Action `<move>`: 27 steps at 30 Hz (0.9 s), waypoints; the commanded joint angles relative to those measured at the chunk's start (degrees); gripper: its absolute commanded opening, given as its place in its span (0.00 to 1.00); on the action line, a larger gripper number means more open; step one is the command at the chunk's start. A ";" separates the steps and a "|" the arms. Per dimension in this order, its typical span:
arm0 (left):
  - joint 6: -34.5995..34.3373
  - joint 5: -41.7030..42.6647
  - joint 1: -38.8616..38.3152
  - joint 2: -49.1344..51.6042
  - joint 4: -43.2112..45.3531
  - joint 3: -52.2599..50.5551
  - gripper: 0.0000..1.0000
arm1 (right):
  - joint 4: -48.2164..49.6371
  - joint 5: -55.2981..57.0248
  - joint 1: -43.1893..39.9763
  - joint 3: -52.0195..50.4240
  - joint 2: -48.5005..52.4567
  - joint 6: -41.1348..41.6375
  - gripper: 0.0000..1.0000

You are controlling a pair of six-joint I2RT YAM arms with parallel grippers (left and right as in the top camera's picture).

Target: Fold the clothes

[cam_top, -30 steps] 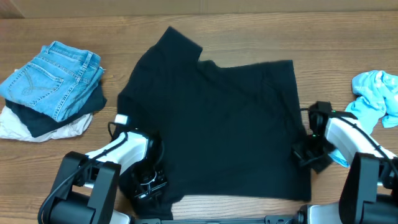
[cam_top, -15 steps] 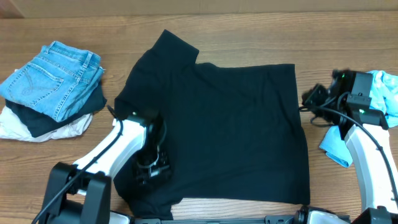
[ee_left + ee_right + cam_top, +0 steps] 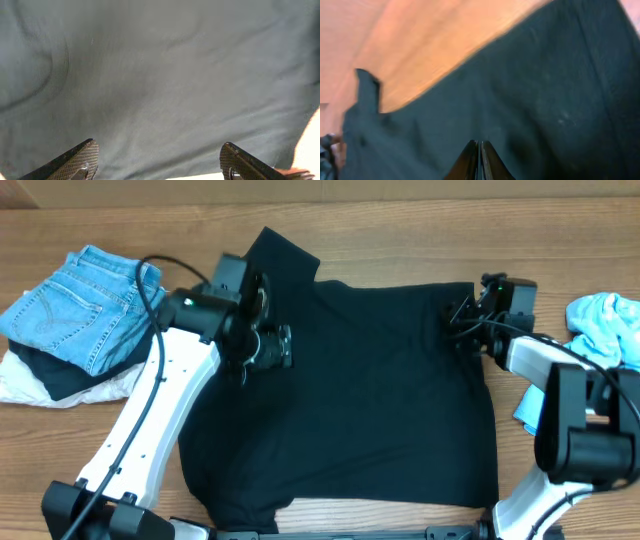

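Black T-shirt (image 3: 380, 400) lies spread across the wooden table (image 3: 400, 230), and the left gripper (image 3: 157, 150) hangs right over it near the sleeve, fingers spread wide with only dark cloth beneath them! At the shirt's far corner, the right gripper (image 3: 479, 150) has its fingers pressed together, fabric stretching ahead of it.

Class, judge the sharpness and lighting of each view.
Overhead: sharp and evenly lit, though the black T-shirt shows few folds. Left wrist: slightly soft, T-shirt washed to grey, overexposed at lower right. Right wrist: heavy motion blur, T-shirt's edge smeared against the table.
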 commanded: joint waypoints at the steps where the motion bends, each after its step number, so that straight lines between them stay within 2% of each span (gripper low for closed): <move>1: 1.51 -1.07 -0.26 -0.87 -0.63 4.59 0.79 | 2.16 6.73 0.20 0.52 4.07 2.49 0.07; 6: 0.81 -0.83 -0.28 -0.87 -1.95 5.05 0.80 | 5.53 17.53 0.20 1.49 8.68 5.70 0.06; 10: 0.57 1.03 -0.28 -0.87 -3.37 5.05 0.79 | 6.05 27.08 -0.17 8.26 13.35 5.64 0.04; 14: 0.42 1.36 -0.28 -0.87 -4.20 5.05 0.80 | 0.55 26.10 -1.99 18.73 18.40 4.50 0.04; 16: 0.44 1.20 -0.28 -0.87 -3.93 5.05 0.85 | -0.90 22.08 -2.12 22.58 19.10 -1.33 0.04; 17: 0.46 0.68 -0.28 -0.87 -3.58 5.05 0.87 | -1.20 19.65 -2.12 23.61 18.86 -3.63 0.13; 20: 1.60 -1.40 -0.28 -0.85 -2.27 5.03 0.92 | -6.62 8.61 -3.37 27.28 14.86 -4.72 0.51; 21: 2.64 -2.27 -0.28 -0.83 -2.16 5.03 0.94 | -7.78 5.62 -4.07 27.58 12.96 -4.72 0.60; 22: 2.62 -2.99 -0.28 -0.83 -2.38 5.03 0.96 | -8.50 3.80 -4.52 27.58 11.52 -4.72 0.66; 24: 2.19 -5.38 -0.26 -0.83 -4.39 5.01 0.95 | -12.00 0.37 -6.14 27.58 6.91 -4.74 0.69; 25: -0.11 -7.63 -0.26 -0.83 -6.08 5.01 0.95 | -14.53 -0.55 -6.99 27.58 3.98 -4.81 0.70; 27: -3.28 -9.73 -0.26 -0.85 -8.66 5.01 0.88 | -19.21 -1.57 -8.33 27.58 -1.29 -6.40 0.70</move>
